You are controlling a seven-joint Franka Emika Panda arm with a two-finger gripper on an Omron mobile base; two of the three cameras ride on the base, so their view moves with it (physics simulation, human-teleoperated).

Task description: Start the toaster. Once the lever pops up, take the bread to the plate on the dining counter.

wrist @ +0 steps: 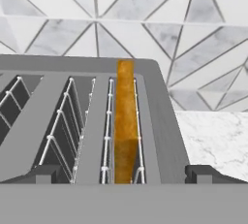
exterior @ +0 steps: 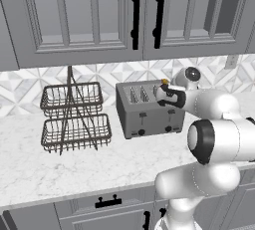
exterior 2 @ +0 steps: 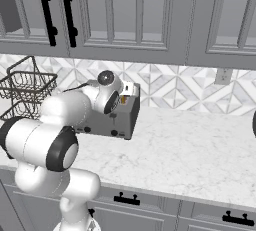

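The grey four-slot toaster stands on the marble worktop against the tiled wall. The golden-tan bread stands upright in its rightmost slot, and its top edge pokes out. My gripper hovers just above that slot, open, with a fingertip on each side of the slice and touching nothing. The lever is the right-hand tab on the toaster's front, just below my hand. The plate and the dining counter are out of view.
A two-tier wire basket rack stands left of the toaster. Grey wall cabinets hang low over the worktop. A wall outlet sits far right. My own arm crosses in front of the toaster's right end.
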